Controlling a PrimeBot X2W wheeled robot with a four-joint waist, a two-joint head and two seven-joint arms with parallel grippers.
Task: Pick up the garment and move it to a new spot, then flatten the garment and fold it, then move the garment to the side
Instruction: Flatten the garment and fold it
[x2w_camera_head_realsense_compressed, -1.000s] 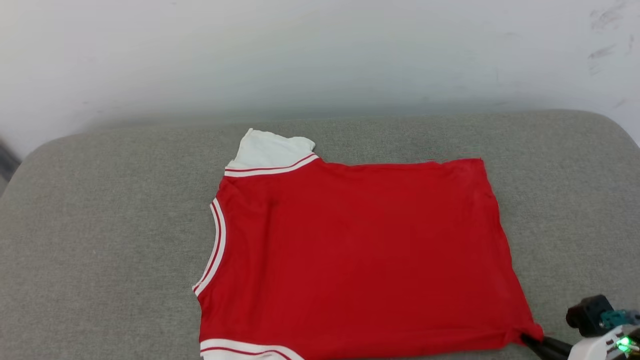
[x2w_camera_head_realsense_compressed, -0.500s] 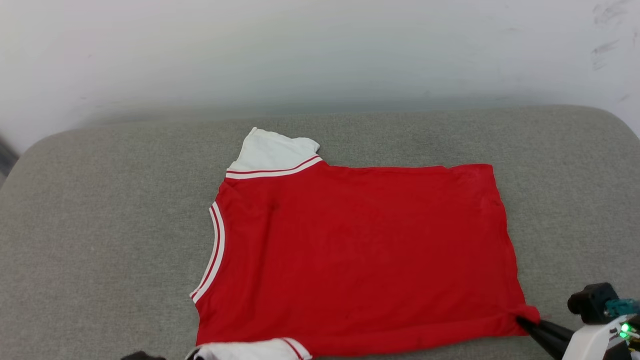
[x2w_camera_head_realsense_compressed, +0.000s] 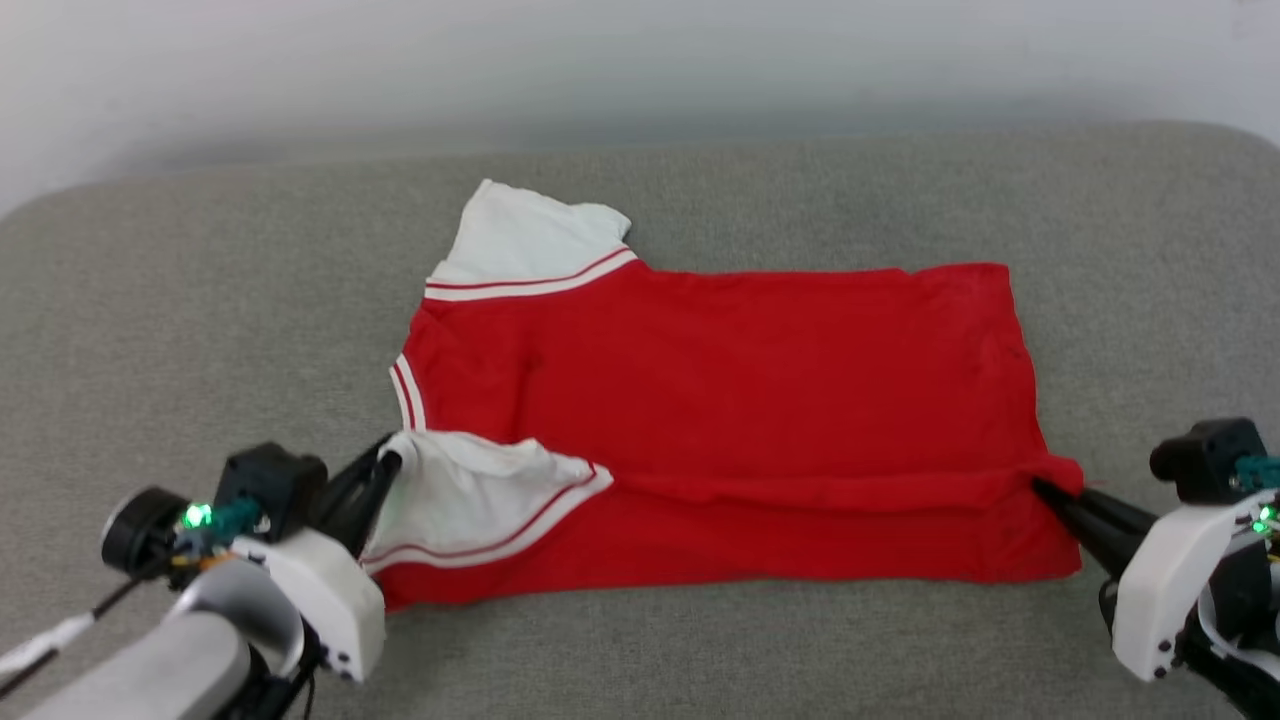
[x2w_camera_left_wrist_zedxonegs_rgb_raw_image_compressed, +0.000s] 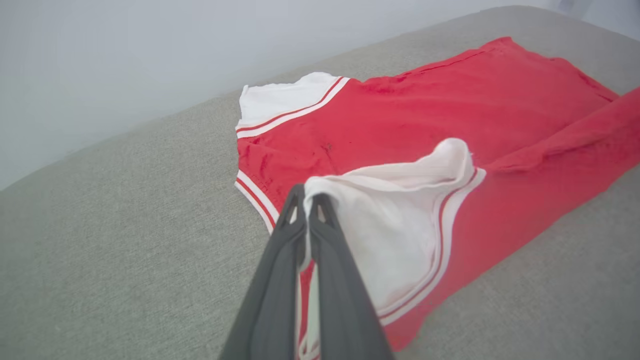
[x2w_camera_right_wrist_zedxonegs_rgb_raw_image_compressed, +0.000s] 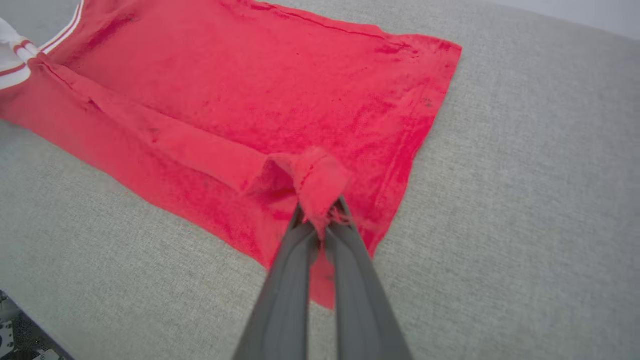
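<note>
1. The left gripper (x2w_camera_head_realsense_compressed: 390, 462) reaches in low from the lower left and is clamped on the near white sleeve (x2w_camera_head_realsense_compressed: 470, 490).
2. The right gripper (x2w_camera_head_realsense_compressed: 1040, 487) reaches in from the lower right and pinches the near hem corner.
3. One garment (x2w_camera_head_realsense_compressed: 720, 380) lies on the grey padded surface (x2w_camera_head_realsense_compressed: 180, 330), its near edge lifted by the two grippers.

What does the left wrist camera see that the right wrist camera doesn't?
Left wrist view: the left gripper, its fingers shut on the near white sleeve, and the far white sleeve lying flat. Right wrist view: the right gripper, its fingers shut on the bunched red hem corner. Both: the garment, its red body with the near edge folded over, on the grey cushion.
</note>
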